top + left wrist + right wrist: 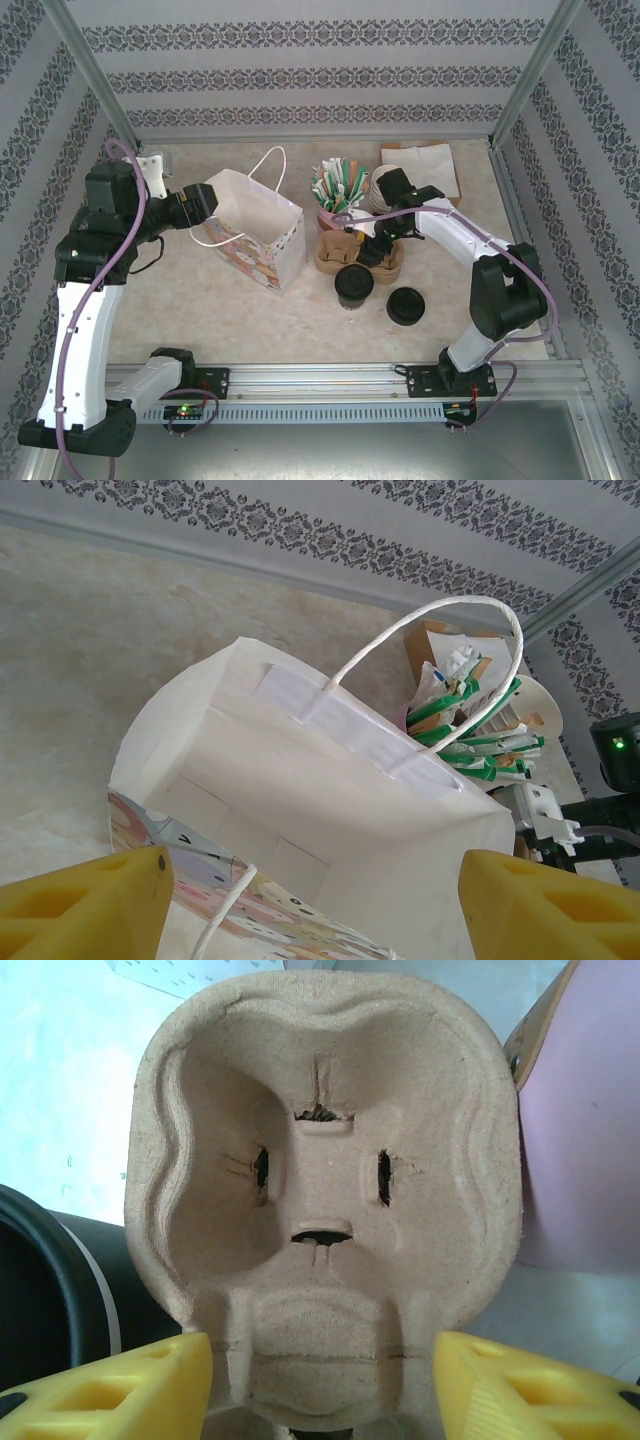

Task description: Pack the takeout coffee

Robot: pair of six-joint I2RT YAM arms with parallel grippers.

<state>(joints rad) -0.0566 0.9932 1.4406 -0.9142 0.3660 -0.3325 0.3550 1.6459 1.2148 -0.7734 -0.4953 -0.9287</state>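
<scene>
The table (pixel 200 330) carries a white paper bag (pixel 255 215) standing upright on its left half, mouth open. The left gripper (pixel 315 880) hangs at the bag's near rim with its jaws wide apart and nothing in them. To the right lies a brown pulp cup carrier (pixel 320 1160). The right gripper (pixel 322 1360) straddles the middle of it with jaws parted, and a sliver of gap seems to show on each side, so it does not look clamped. The takeout coffee (pixel 353 283) stands upright on the table at the carrier's near edge, so close that touching cannot be ruled out. It is in neither the carrier nor the bag. A loose black lid (pixel 406 305) lies just to its right. The main risk is the coffee. If the carrier is dragged or lifted, it could tip and knock the cup over, and a spill depends on how well the lid sits. The unheld bag could also slide or fold shut, and its looped handle could snag a load coming in.
</scene>
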